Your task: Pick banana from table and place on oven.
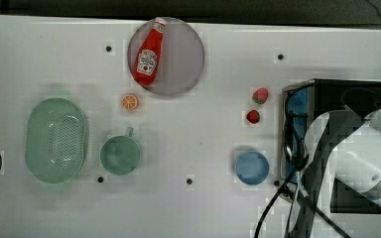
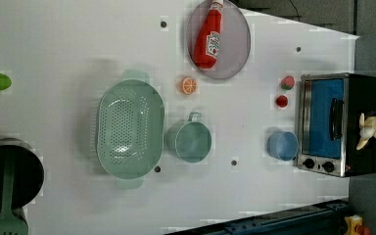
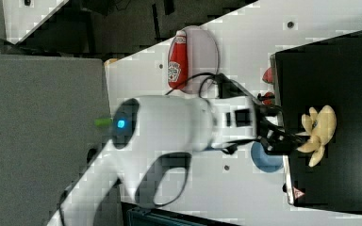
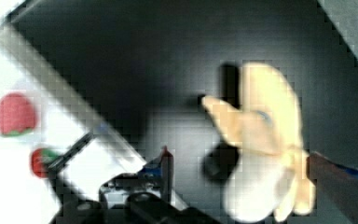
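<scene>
The pale yellow banana lies on the matte black top of the oven, near the top's middle. In the left view the banana shows at the far edge of the oven. My gripper reaches over the oven's front edge, right at the banana's peel end. In the wrist view the banana sits between my open gripper. One fingertip touches the peel and the other stands apart from it. In the top view my arm covers much of the oven on the white table.
Two strawberries and a blue bowl stand just in front of the oven door. Farther off are a ketchup bottle on a grey plate, an orange slice, a green cup and a green colander.
</scene>
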Controlling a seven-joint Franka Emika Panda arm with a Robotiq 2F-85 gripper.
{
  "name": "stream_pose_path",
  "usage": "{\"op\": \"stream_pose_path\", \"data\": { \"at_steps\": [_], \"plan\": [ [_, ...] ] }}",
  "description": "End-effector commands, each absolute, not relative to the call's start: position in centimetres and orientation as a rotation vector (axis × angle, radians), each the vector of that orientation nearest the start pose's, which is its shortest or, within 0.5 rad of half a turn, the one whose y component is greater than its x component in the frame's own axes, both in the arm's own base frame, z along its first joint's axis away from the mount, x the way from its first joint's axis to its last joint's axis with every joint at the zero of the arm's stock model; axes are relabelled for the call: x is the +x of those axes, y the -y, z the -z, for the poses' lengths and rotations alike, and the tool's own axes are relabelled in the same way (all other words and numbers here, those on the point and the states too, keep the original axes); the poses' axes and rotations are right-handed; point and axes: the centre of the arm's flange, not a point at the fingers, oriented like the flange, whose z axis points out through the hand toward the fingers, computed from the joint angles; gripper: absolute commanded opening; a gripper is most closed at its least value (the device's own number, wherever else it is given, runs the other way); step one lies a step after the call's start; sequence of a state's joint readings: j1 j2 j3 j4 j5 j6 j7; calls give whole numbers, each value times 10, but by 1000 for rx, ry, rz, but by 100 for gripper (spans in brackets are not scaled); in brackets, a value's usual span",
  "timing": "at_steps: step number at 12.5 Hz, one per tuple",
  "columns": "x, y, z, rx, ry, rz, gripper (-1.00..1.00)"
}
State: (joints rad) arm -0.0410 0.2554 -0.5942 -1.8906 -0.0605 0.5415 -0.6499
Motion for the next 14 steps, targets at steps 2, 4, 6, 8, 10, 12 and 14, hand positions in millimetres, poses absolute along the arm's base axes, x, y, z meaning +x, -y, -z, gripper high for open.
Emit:
{"op": "stream_pose_path", "data": {
  "at_steps": [2, 4, 6, 8, 10, 12, 14],
  "plan": [
    [494, 336, -526, -3144, -926, 74, 100],
    [497, 284, -557, -3084, -931, -30, 100],
    [509, 221, -580, -3003, -1108, -15, 100],
    [522, 157, -591, -2947, -1257, 19, 100],
    [532, 95, -597, -2878, -1401, 50, 100],
    [536, 49, -585, -2792, -1586, 32, 100],
    [532, 26, -578, -2788, -1586, 4, 100]
  ]
}}
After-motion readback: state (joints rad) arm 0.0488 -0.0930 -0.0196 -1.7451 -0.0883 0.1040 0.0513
